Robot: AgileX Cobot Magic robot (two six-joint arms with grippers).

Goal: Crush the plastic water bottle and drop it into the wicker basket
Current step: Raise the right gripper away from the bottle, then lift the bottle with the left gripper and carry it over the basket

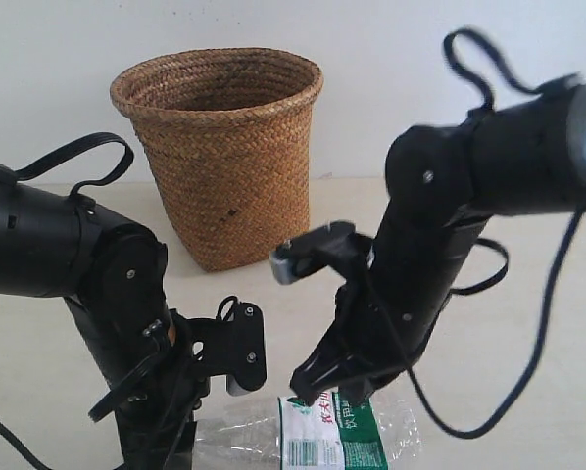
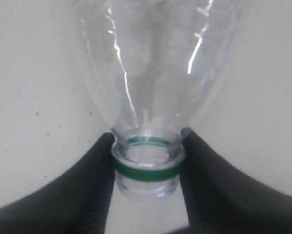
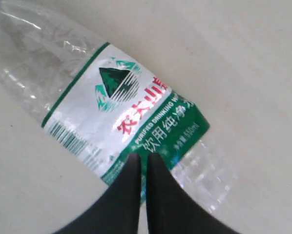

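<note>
The plastic water bottle lies on its side on the pale table at the near edge of the exterior view. It is clear, with a white-and-green label carrying red characters. My left gripper is shut on the bottle's neck, at the green ring; the mouth shows bare threads and no cap. My right gripper is shut, its tips close together over the green edge of the label, and it sits low over the bottle's middle. The wicker basket stands upright behind both arms.
The basket stands by the white wall at the back of the pale table. Black cables loop off both arms. The left arm's bulk sits in front and to the left of the basket.
</note>
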